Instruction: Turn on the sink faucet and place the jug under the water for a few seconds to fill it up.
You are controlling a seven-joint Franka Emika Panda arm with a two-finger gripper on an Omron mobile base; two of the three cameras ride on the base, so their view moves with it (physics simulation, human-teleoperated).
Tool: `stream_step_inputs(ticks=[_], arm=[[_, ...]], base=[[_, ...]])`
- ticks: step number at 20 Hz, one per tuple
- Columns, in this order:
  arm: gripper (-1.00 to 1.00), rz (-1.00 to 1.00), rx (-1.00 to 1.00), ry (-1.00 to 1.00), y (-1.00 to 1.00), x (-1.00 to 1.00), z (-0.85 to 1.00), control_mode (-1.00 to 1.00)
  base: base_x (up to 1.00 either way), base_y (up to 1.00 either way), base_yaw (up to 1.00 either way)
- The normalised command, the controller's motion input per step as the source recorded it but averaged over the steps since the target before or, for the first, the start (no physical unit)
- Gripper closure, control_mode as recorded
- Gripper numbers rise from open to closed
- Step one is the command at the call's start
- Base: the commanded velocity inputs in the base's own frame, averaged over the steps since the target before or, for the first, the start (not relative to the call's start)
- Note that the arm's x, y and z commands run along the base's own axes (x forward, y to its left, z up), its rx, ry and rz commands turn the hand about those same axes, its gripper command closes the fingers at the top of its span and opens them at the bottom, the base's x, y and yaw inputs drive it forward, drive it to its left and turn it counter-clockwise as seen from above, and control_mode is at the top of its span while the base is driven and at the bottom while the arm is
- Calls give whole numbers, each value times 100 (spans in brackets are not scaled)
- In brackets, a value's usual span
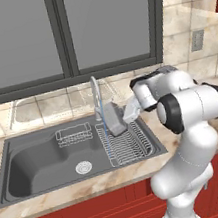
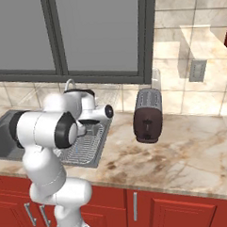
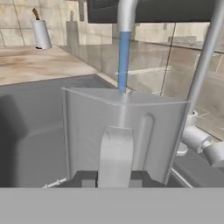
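Water (image 3: 124, 61) runs in a thin blue stream from the spout of the faucet (image 1: 96, 95) straight down past the side of the jug (image 1: 114, 119). The jug hangs just to the right of the stream, above the sink (image 1: 39, 164), at the sink's right-hand end, over the wire rack (image 1: 126, 143) that lies on the sink floor there. In the hand view the jug's clear grey body stands upright, its handle facing the camera, and the stream passes behind its rim at the middle.

The gripper (image 1: 125, 117) is closed on the jug, the fingers clamped at the handle side; it reaches the jug from the right, away from the faucet. The faucet's slim chrome neck rises just behind the jug, and its base with the side lever (image 3: 199, 140) sits close to the jug's right in the hand view.

Left of the jug in the sink lie a small wire basket (image 1: 73, 135) against the back wall and a round silver drain (image 1: 83, 167) near the middle. On the counter well to the right of the sink stands a dark toaster (image 2: 147, 116).
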Motion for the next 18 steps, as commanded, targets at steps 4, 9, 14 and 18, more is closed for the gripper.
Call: stream_step_inputs(ticks=[4, 9, 14, 18], arm=[[100, 2, -2, 0, 0, 31, -10, -100], [100, 2, -1, 0, 3, 25, -8, -100], [100, 3, -2, -1, 6, 4, -1, -100], [100, 4, -2, 0, 16, 0, 0, -100]], base=[[0, 0, 0], [0, 0, 0], [0, 0, 0], [0, 0, 0]])
